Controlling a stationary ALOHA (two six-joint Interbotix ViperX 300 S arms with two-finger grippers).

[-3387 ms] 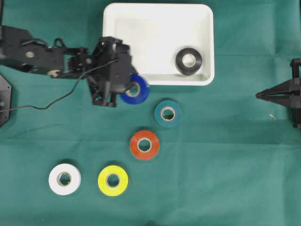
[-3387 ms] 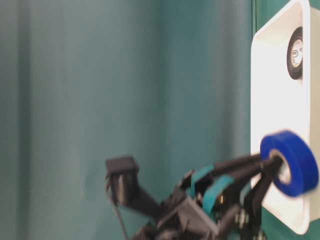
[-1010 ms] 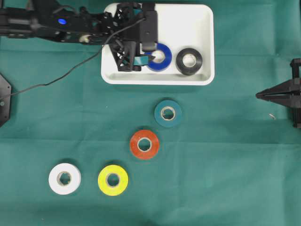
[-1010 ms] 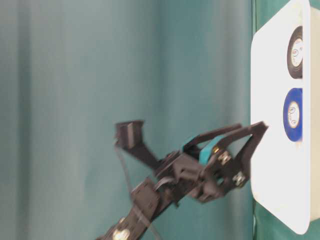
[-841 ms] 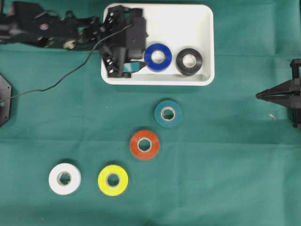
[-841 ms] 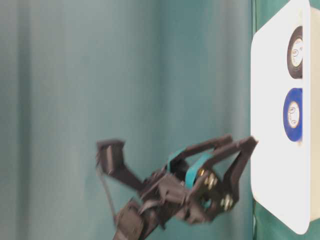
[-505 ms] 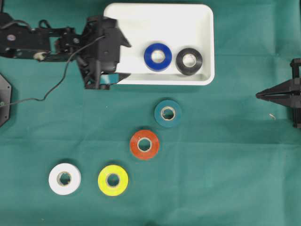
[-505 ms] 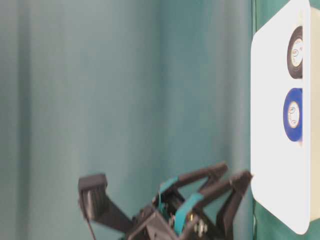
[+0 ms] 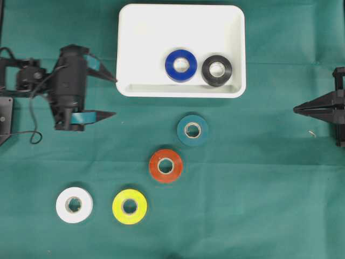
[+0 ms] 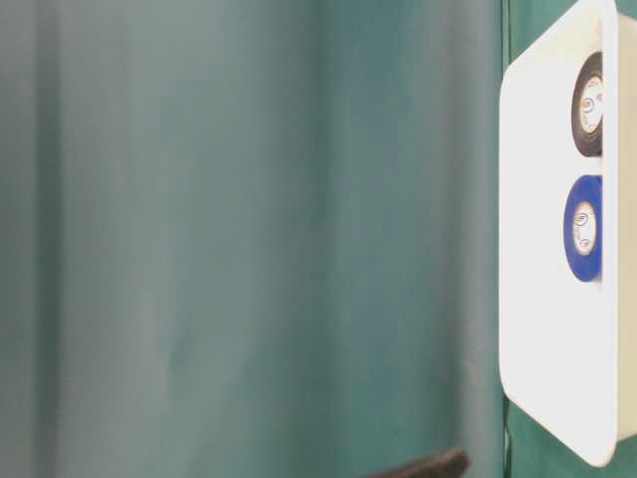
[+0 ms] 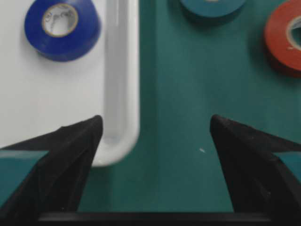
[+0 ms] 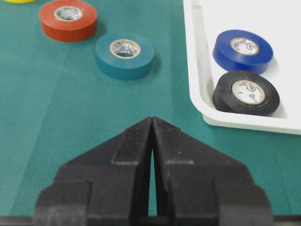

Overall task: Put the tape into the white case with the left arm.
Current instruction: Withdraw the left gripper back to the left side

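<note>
Blue and black are the two rolls that have made it so far: the blue tape (image 9: 181, 65) and the black tape (image 9: 216, 70) lie flat, side by side and almost touching, toward the right half of the white case (image 9: 141, 32). The wide stretch of tray to their left is bare, so there looks to be room for more.

Four rolls are left out on the green cloth of the desk (image 9: 259, 189). The teal tape (image 9: 192, 129) sits nearest, just below the case's lower rim; the red tape (image 9: 165, 165) is a little further down and left of it; the yellow tape (image 9: 129, 206) and the white tape (image 9: 74, 204) lie well apart from the case at the lower left. By my count that makes the job roughly a third done, if every roll is meant to go in.

Off the case's left edge hangs the left end effector (image 9: 110, 97), its teal-banded fingers spread wide with nothing between them. At the far right the right end effector (image 9: 295, 109) is parked, its black tips pressed together and carrying nothing.

I'd guess the teal roll comes next.
</note>
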